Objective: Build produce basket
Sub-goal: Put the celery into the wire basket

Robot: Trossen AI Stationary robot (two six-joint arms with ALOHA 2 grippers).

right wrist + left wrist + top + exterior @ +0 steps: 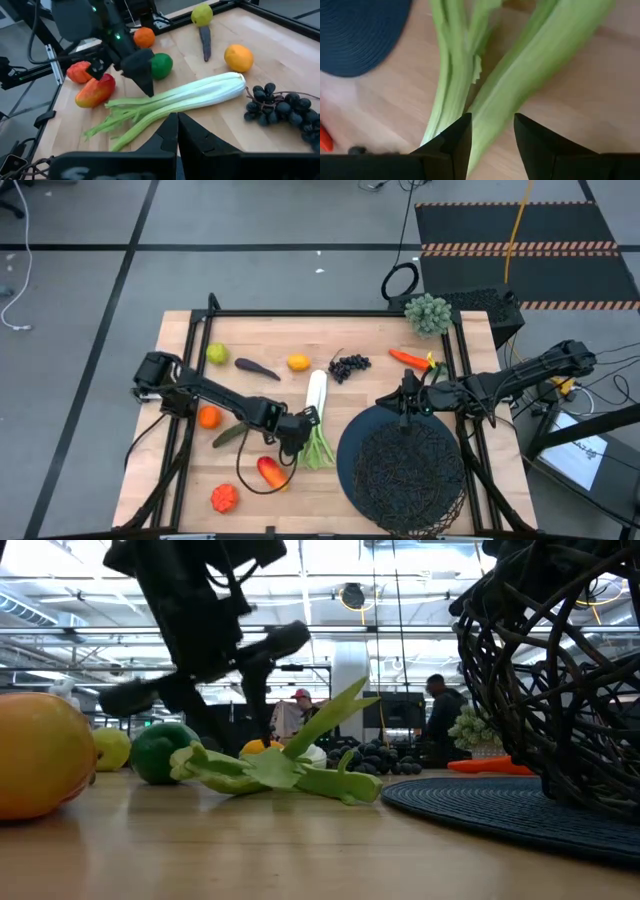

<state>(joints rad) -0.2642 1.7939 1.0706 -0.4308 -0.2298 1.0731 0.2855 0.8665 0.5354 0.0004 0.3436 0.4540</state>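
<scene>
The black wire basket [405, 470] sits on a dark round mat [350, 450] at the near right of the wooden surface [270, 330]. Beside it, the left tool [303, 423] hangs over the leafy end of the celery stalk [316, 420], its fingers [455, 142] partly open and straddling a green stem that still lies flat. The right tool [405, 395], closed and empty, waits at the basket's far rim. Farther back lie grapes [349, 365], an orange fruit [298, 362], an eggplant [256, 367] and a lime [217, 354].
</scene>
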